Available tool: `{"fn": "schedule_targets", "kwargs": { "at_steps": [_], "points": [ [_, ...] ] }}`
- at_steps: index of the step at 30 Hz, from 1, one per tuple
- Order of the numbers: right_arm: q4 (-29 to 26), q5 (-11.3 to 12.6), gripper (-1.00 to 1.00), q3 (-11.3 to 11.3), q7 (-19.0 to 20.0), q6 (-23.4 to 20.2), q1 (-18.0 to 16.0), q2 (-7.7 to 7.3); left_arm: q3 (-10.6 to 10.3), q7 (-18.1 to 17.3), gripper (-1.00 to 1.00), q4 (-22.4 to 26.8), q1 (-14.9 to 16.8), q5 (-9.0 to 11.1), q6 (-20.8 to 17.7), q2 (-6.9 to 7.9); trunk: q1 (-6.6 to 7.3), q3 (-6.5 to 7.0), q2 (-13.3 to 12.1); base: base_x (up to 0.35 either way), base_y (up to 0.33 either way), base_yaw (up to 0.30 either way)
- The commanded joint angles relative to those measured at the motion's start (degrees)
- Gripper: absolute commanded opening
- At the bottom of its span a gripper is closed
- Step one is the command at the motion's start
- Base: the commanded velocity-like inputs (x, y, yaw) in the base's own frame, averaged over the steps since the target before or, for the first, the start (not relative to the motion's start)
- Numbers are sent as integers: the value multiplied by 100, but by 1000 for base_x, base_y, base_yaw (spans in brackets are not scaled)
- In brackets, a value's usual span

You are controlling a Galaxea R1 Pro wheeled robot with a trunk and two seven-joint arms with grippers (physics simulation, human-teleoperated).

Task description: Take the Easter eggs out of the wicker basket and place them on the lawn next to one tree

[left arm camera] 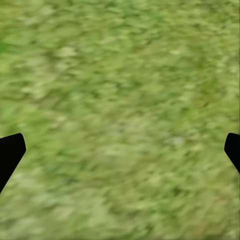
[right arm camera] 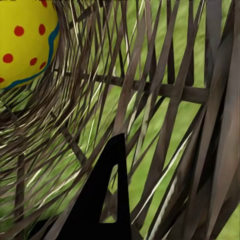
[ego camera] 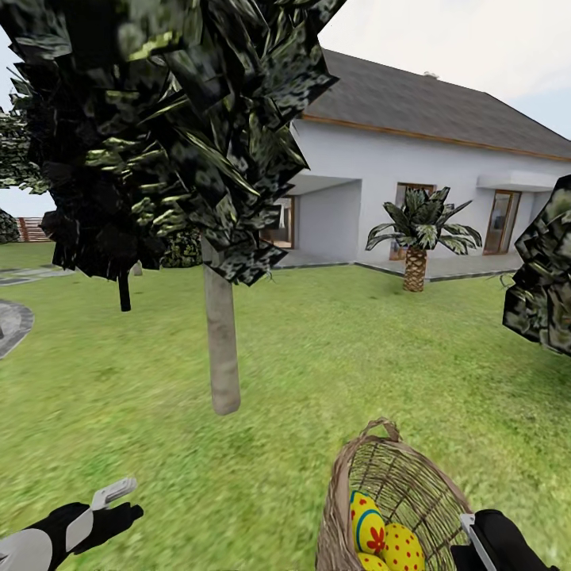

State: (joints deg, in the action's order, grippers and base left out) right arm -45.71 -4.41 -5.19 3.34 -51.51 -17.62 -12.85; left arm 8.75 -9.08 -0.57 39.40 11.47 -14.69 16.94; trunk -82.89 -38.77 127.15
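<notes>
Mottled green lawn (ego camera: 333, 349) runs to the white house (ego camera: 412, 174); wicker basket (ego camera: 404, 492) is close in front of me, well short of the tree (ego camera: 222, 341). Left gripper (left arm camera: 120, 150) spread apart; right gripper's (ego camera: 496, 539) state I cannot tell.

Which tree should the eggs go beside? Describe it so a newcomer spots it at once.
Start from the white house and come forward across the lawn toward the wicker basket. The tree stands beyond and left of the basket. Its thick, straight, pale grey-beige trunk sets it apart from the scaly brown palm by the patio and the thin black trunk farther left.
</notes>
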Motion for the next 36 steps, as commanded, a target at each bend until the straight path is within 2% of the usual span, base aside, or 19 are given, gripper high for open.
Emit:
{"fn": "schedule_targets", "kwargs": {
  "at_steps": [1,28,36],
  "points": [
    [-8,-7,-100,-14,35,-25,-5,1,40,-14,100,-5,6,22,-25,2,-22,-25,45,0,0,0],
    [-8,-3,-100,-7,45,-21,-5,10,40,-15,100,-4,6,22,-19,2,-615,-509,1128,0,0,0],
    [27,-15,-100,27,77,10,-5,15,31,-17,100,-6,6,22,-16,-26,-615,-509,1128,0,0,0]
  ]
}}
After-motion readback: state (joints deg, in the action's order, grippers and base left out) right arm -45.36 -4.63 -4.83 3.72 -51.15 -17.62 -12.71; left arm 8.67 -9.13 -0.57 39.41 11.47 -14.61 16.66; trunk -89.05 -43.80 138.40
